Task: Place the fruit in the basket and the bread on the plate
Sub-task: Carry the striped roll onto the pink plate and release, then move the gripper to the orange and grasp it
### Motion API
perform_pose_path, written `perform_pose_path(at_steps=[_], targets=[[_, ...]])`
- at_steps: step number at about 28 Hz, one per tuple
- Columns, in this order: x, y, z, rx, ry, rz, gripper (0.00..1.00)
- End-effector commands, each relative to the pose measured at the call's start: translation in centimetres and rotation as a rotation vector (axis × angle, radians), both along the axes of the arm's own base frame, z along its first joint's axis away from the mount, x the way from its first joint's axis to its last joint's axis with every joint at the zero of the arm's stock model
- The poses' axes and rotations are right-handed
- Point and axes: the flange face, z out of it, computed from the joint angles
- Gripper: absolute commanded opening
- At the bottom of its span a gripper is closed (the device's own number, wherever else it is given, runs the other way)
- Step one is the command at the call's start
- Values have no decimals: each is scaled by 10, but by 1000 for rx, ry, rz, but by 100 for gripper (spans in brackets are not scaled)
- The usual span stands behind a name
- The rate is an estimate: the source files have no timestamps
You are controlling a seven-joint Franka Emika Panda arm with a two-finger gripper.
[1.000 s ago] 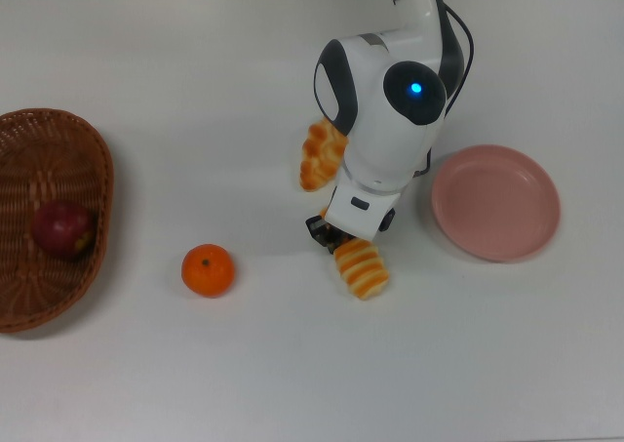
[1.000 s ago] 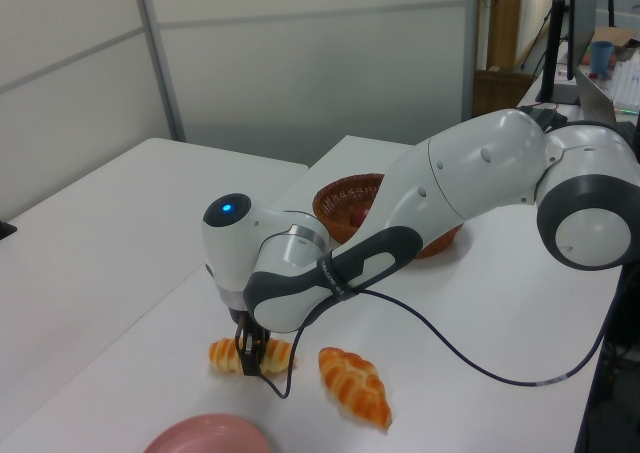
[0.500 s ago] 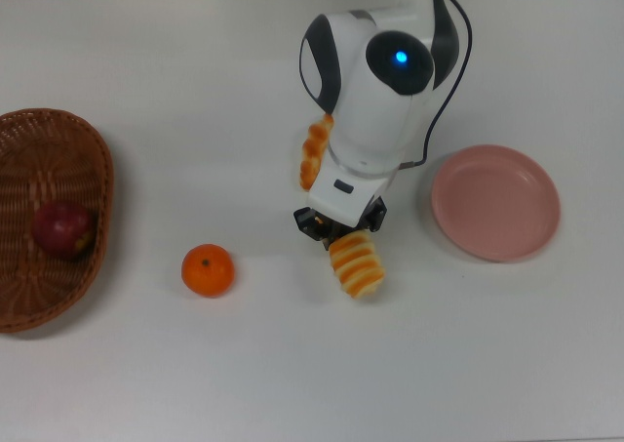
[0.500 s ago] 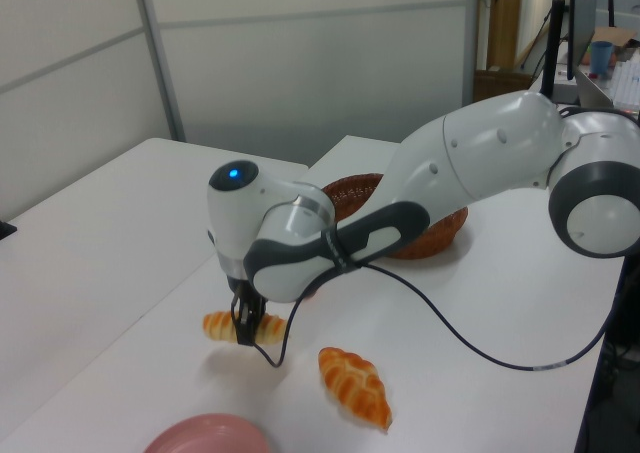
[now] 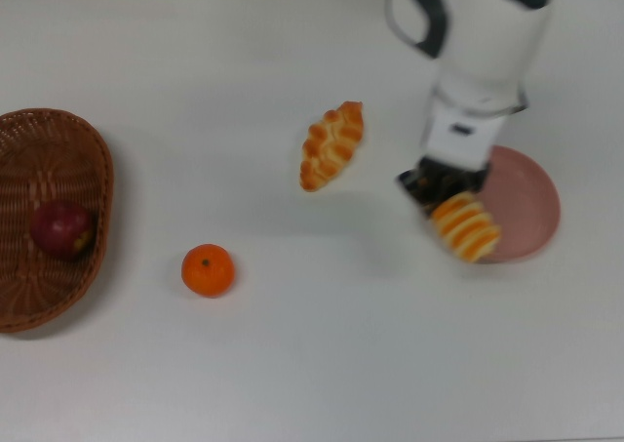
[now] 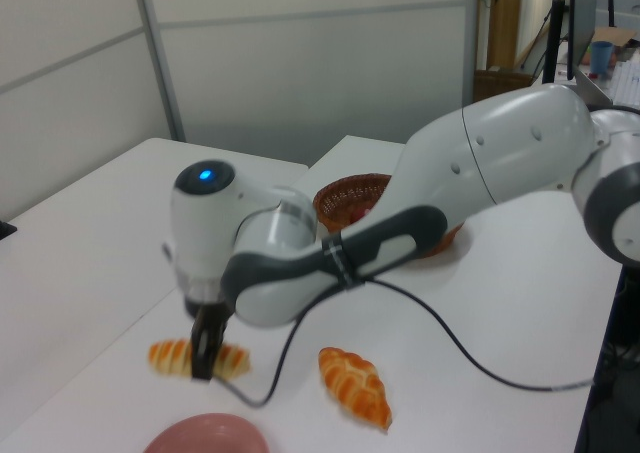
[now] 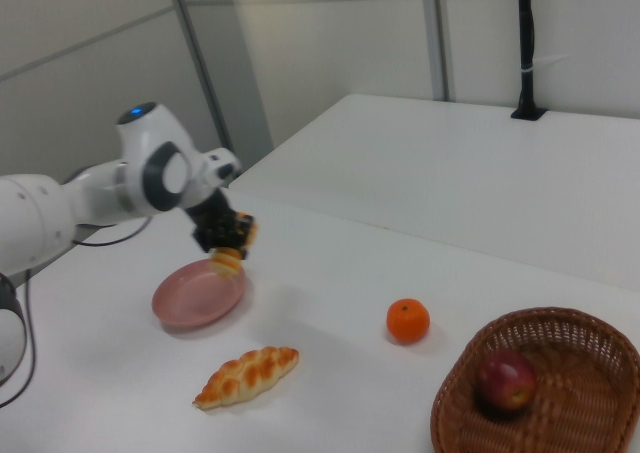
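The gripper point(image 5: 450, 196) is clamped on the ridged roll point(image 5: 465, 227), held in the air. The plate point(image 5: 526, 193) lies just below and to the top view's right of it, the roll overhanging its near rim.

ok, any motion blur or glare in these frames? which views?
Top view: the white arm's gripper and the ridged orange-yellow roll it holds are smeared; the twisted golden pastry is crisp. Left view: the roll and arm are streaked too. Right view: the arm and roll are blurred too, with soft shadows and no glare on the round pink plate.
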Motion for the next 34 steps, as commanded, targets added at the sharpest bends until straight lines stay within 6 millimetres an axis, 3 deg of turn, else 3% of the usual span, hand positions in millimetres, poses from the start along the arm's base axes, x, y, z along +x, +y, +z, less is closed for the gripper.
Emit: perform_pose_path(at_steps=[1, 7, 13, 16, 17, 18, 20, 25, 28, 31, 32, 34], targets=[[-38, 52, 4, -19, 31, 32, 0], [-74, 94, -16, -76, 104, 97, 0], [-78, 104, -52, -116, 146, 109, 0], [-78, 104, -60, -147, 138, 126, 0], [-78, 105, -61, -158, 133, 132, 8], [-80, 106, -62, -165, 129, 137, 30], [-85, 113, -62, -177, 123, 155, 97], [-89, 119, -57, -192, 111, 171, 100], [-87, 115, -42, -180, 101, 157, 100], [-89, 107, -20, -170, 111, 134, 100], [-93, 98, 0, -177, 127, 113, 100], [-99, 84, 20, -207, 162, 84, 100]])
